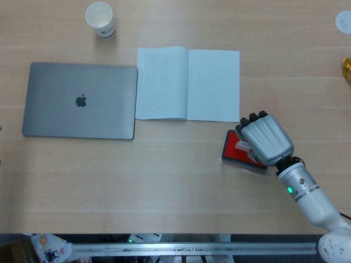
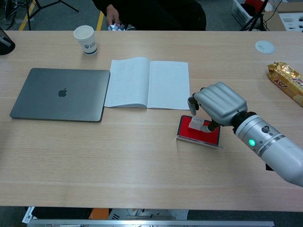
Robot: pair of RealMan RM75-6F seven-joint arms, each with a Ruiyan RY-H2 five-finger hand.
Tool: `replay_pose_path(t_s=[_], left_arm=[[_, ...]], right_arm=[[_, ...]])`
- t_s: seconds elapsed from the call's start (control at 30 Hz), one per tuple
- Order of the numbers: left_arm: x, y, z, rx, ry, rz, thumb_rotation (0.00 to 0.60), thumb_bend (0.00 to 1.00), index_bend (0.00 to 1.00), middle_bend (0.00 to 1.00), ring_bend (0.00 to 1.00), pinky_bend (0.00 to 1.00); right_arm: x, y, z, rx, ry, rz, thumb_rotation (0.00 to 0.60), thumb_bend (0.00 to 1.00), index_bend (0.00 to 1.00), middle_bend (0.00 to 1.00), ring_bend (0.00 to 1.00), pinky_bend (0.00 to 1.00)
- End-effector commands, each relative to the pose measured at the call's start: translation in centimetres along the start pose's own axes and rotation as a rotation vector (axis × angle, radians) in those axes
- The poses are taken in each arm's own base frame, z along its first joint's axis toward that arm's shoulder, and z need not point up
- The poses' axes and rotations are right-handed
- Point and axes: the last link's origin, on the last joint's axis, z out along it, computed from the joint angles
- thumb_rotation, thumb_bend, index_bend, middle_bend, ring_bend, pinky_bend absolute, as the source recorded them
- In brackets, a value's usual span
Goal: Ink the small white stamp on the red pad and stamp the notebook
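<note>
Your right robot hand (image 2: 217, 104) hangs right over the red pad (image 2: 185, 129), fingers curled down around the stamp (image 2: 195, 124), which sits on the pad near its middle. In the chest view a fingertip comes down on the far left of the stamp and the thumb on its right, so the stamp lies between them, just below the palm. Whether they already pinch it or only bracket it, you cannot tell from either view; the head view shows most of the stamp beside the hand.

The relation that matters next: the notebook (image 1: 213, 82) lies beyond the pad, far and a little left of the robot hand, its blank right page the nearer one and close to the pad's far edge. The stamp's long side runs roughly along the pad's long side, left to right. So once your grip is sure, the carry is short, away from you and slightly left.

Of the left robot hand only the fingertips show, at the head view's left edge. On the tabletop (image 1: 164, 175) a laptop (image 1: 80, 100) lies further left.
</note>
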Motion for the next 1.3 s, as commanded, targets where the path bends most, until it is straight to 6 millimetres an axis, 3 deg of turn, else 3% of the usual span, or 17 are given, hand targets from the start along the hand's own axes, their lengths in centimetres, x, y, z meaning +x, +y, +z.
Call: replay_pose_path(t_s=[0.03, 0.43, 1.3], left_arm=[[0.0, -0.1, 0.1, 0.001, 0.001, -0.001, 0.600, 0.18, 0.32, 0.28, 0.26, 0.23], [-0.1, -0.1, 0.2, -0.007, -0.018, -0.008, 0.600, 0.18, 0.32, 0.28, 0.27, 0.26], [-0.2, -0.1, 0.2, 0.001, -0.027, -0.001, 0.600, 0.18, 0.32, 0.28, 0.27, 0.26]], right_arm=[[-0.1, -0.1, 0.4, -0.009, 0.004, -0.004, 0.600, 0.09, 0.53, 0.49, 0.40, 0.42], [-0.6, -0.3, 1.3, -0.031, -0.004, -0.012, 0.600, 0.10, 0.53, 0.49, 0.40, 0.42], [-1.4, 0.3, 0.4, -0.019, -0.059, -0.023, 0.600, 0.17, 0.57, 0.50, 0.41, 0.42]])
